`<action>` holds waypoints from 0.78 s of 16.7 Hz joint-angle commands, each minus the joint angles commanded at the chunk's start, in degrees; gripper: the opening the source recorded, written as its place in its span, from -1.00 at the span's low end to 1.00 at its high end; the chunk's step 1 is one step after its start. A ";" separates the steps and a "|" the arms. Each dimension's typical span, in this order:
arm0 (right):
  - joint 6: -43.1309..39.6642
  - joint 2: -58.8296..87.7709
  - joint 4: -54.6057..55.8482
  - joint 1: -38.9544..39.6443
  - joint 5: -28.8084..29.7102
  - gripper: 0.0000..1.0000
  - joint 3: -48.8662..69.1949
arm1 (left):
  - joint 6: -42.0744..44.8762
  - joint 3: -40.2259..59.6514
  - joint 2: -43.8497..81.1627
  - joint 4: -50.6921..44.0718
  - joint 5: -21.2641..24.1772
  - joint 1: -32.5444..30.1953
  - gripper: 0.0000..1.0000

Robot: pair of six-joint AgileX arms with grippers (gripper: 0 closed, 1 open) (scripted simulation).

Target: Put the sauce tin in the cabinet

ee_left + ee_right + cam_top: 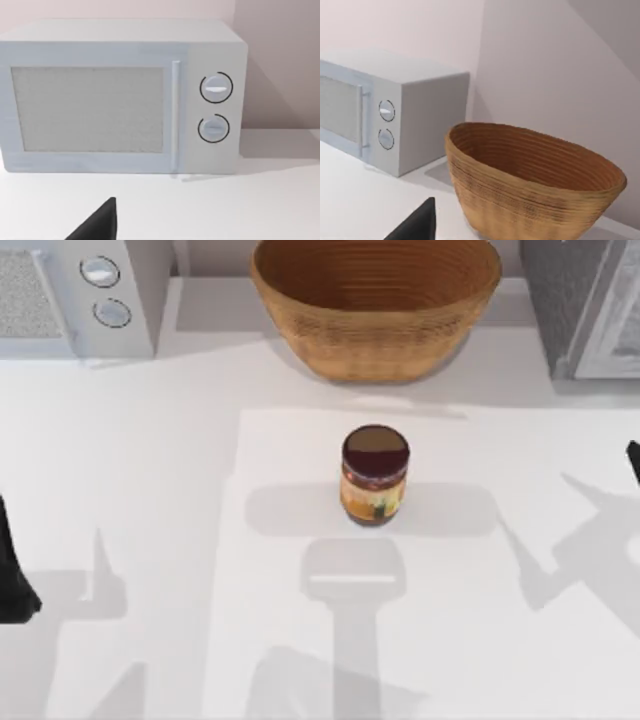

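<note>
Sauce tin (375,474) stands upright mid-table, untouched, well apart from the cabinet (585,302) at the far right corner. Whether my left hand (15,575) at the left edge or my right hand (633,460) at the right edge is wide or narrow, I cannot tell. An off-centre grasp could topple the tin, or carrying it across could clip the basket (375,302).

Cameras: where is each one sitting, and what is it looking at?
Top view: above the table, looking down at the sauce tin, basket, microwave, cabinet; dark arm parts at both edges.
Left wrist view: on the left arm, facing the microwave; dark tip of the left gripper.
Right wrist view: on the right arm, facing basket and microwave; dark tip of the right gripper.
Shared: the microwave.
</note>
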 joint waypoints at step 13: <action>-13.26 74.87 28.46 5.89 -40.43 1.00 33.40 | 0.00 0.00 0.00 0.00 0.00 0.00 1.00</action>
